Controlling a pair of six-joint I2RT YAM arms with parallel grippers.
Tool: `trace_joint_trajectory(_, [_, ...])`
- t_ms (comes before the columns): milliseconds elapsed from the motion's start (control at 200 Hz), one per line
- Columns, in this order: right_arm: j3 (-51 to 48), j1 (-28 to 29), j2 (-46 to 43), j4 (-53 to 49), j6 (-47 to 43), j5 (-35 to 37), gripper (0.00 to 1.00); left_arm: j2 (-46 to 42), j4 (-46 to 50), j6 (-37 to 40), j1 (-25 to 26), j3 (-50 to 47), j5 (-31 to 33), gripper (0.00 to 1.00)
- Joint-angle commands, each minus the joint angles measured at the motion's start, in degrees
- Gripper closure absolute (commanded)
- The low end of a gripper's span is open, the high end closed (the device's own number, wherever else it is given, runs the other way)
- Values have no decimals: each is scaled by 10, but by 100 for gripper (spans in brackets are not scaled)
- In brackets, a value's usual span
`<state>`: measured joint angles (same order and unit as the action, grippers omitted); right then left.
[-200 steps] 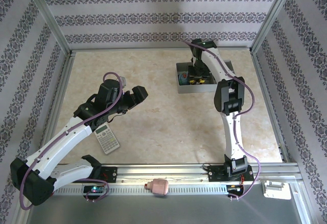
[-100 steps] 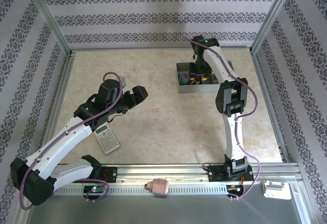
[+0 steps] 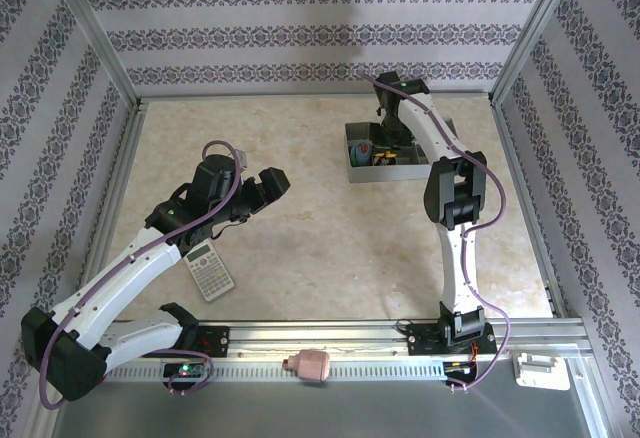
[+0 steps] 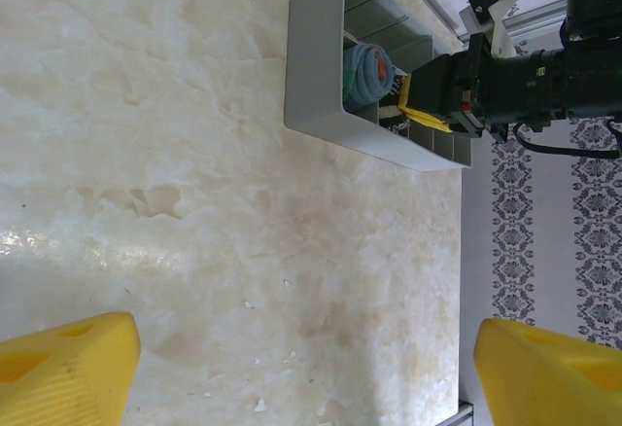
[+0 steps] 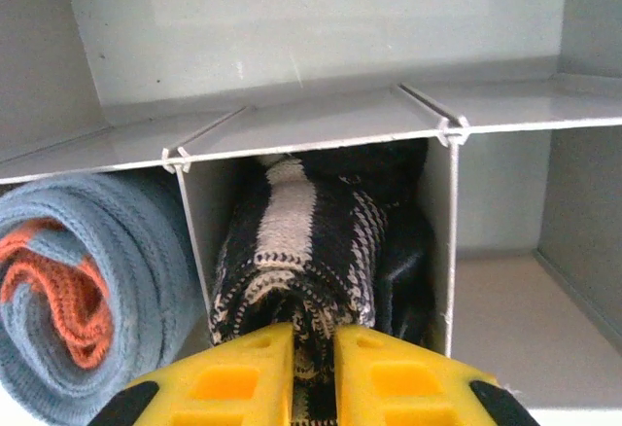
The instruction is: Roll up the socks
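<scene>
Finding both socks already inside the grey divided tray at the far right of the table; noting the blue-grey sock wound into a coil, orange stripes showing at its end, lodged in one compartment; noting the black-and-white striped sock bundled in the compartment just beside it, a thin partition between the two; recording the right gripper reached into that compartment, yellow jaws pinched nearly together on a fold of the striped bundle; recording the left gripper hovering above bare table, well apart from the tray, jaws spread wide and holding nothing; observing a grey calculator lying near the left arm, untouched and no part of the job; judging rolling complete for the blue-grey sock; judging the striped sock rolled and stowed too, though unable to confirm from this angle how tight the roll sits or whether the dark part at its back is tucked in; assessing the task as all but finished; left to do, as judged: release of the striped bundle, then withdrawal of the right arm clear of the tray without dragging fabric back out
</scene>
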<state>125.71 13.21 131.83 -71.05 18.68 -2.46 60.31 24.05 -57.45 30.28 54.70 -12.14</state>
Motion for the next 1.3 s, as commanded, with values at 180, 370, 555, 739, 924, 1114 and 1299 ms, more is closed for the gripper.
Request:
trace_joint_trajectory(180, [-24, 0, -34, 23, 12, 13, 72, -2, -3, -6, -11, 5, 4, 11])
trace_joint_trajectory(370, [-169, -6, -223, 140, 31, 89, 47, -7, 20, 3, -28, 21, 23, 8])
trace_joint_trajectory(555, [-441, -10, -505, 339, 21, 139, 2, -21, 54, 16, -73, 32, 43, 0])
trace_joint_trajectory(739, [-718, 37, -760, 500, -54, 327, 2, -30, 154, 73, -101, 55, 177, 0])
trace_joint_trajectory(924, [-962, 27, -905, 648, -153, 416, 2, -14, 267, 96, -101, 46, 505, 0])
trace_joint_trajectory(1114, [-1084, 1, -847, 805, -169, 290, 2, -54, -33, 439, -112, -145, 585, 0])
trace_joint_trajectory(1299, [-1088, -36, -692, 978, -178, 207, 2, -57, -191, 525, -188, -244, 459, 0])
